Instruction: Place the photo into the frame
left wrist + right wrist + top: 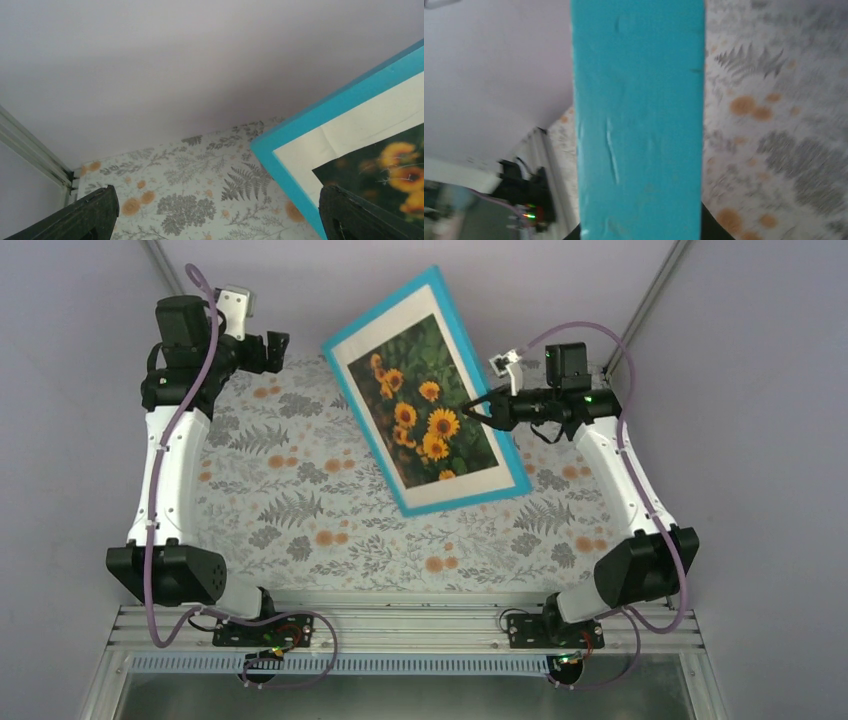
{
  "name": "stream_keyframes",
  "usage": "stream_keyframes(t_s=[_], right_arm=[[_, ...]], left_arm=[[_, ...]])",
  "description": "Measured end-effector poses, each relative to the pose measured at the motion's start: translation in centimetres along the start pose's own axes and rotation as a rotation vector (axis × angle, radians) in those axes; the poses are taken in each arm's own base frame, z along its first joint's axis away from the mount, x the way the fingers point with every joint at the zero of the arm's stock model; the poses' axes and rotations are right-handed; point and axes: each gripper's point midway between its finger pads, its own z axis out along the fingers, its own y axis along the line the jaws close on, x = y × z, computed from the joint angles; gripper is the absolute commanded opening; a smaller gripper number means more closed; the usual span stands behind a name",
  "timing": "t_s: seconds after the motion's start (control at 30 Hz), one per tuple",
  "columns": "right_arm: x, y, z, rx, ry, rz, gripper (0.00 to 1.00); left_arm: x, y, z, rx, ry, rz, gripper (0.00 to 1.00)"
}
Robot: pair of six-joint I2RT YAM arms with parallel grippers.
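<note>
Fern-patterned cloth (330,530) lies below, lilac walls (760,390) around. My right gripper (478,408) clamps the frame (385,308) by its edge, holding it tilted; my left gripper (277,348) gapes open.

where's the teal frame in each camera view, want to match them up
top external: frame tilted, upper centre.
left wrist: one frame corner enters from the right edge.
right wrist: a teal frame bar runs top to bottom through the middle, very close.
shared landmark: fern-print tablecloth, visible in all three.
</note>
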Motion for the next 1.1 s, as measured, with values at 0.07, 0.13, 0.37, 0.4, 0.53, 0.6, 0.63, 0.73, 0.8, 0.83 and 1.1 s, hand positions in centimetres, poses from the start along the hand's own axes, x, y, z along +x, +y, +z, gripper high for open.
stream_keyframes(t_s=[0.07,0.13,0.37,0.4,0.53,0.6,0.63,0.73,0.8,0.83,1.1], right_arm=[[1.4,-1.4,-0.2,-0.052,-0.015,0.154,0.04],[3.0,-3.1,-0.2,-0.077,-0.020,0.292,0.04],[8.2,-7.8,1.1,-0.103,-0.066,0.657,0.04],[8.9,-8.0,1.4,-0.109,-0.068,0.691,0.04],[11.5,-8.8,2.7,-0.141,-0.068,0.808,0.04],[12.6,-9.3,3.3,-0.152,-0.068,0.849,0.04],[13.3,-9.5,3.6,-0.157,-0.065,0.876,0.04],[14.9,-10.0,4.3,-0.163,-0.053,0.942,0.04],[15.6,-10.0,4.5,-0.170,-0.053,0.957,0.04],[15.7,-10.1,4.6,-0.173,-0.056,0.958,0.04],[17.5,-10.5,5.3,-0.182,-0.047,0.964,0.33]], left_arm=[[0.7,-0.1,0.2,0.011,0.013,-0.011,1.00],[1.5,-0.3,0.7,0.025,0.028,-0.022,1.00],[6.8,-1.0,2.4,0.069,0.134,-0.070,1.00],[7.5,-1.1,2.6,0.073,0.149,-0.076,1.00],[10.2,-1.3,3.1,0.082,0.198,-0.095,1.00],[11.1,-1.4,3.1,0.086,0.214,-0.102,1.00],[11.4,-1.5,3.2,0.089,0.218,-0.105,1.00],[12.0,-1.8,3.3,0.102,0.220,-0.111,1.00],[12.2,-1.9,3.4,0.109,0.216,-0.113,1.00],[12.4,-2.0,3.4,0.114,0.216,-0.116,1.00],[13.8,-2.4,3.8,0.135,0.230,-0.126,1.00]])
